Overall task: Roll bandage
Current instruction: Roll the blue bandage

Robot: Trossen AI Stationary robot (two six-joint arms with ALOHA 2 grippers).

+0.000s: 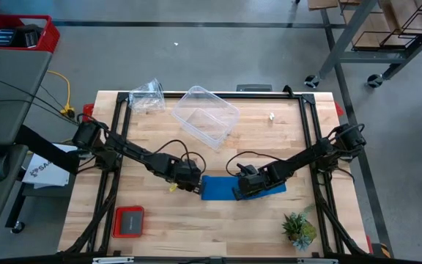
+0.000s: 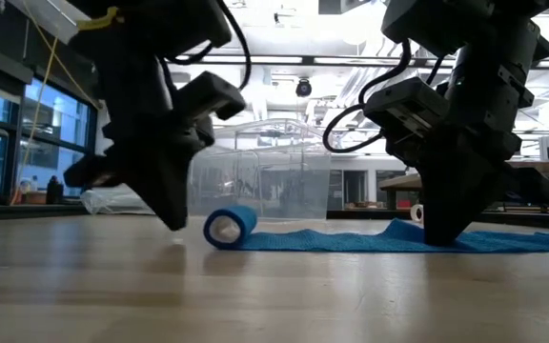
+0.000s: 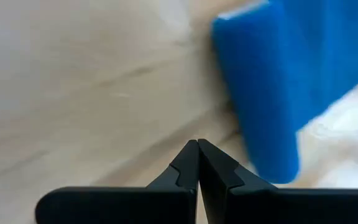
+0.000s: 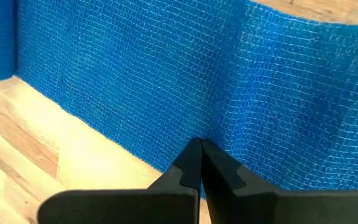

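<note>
The bright blue bandage (image 1: 246, 186) lies on the wooden table. Its left end is wound into a small roll (image 2: 229, 227), and the rest runs flat toward the right (image 2: 351, 238). My left gripper (image 3: 197, 146) is shut and low over the wood just left of the roll (image 3: 260, 81), with a gap between them in the low view (image 2: 174, 221). My right gripper (image 4: 199, 146) is shut, and its tips are down on the flat strip (image 4: 166, 74) near the strip's near long edge. It also shows in the high view (image 1: 239, 192). My right gripper presses its shut fingertips (image 4: 188, 163) down on the flat part of the bandage, close to its near long edge (image 4: 135, 146). It comes slanting down from the table's right. The strip lies on the table and is slightly rumpled beside the tips (image 2: 398, 229).
A clear plastic tub (image 1: 205, 115) and a crumpled clear plastic piece (image 1: 146, 95) stand at the far side. A red box (image 1: 129, 221) lies near the front left and a small plant (image 1: 299, 229) near the front right. Bare wood lies in front of the bandage.
</note>
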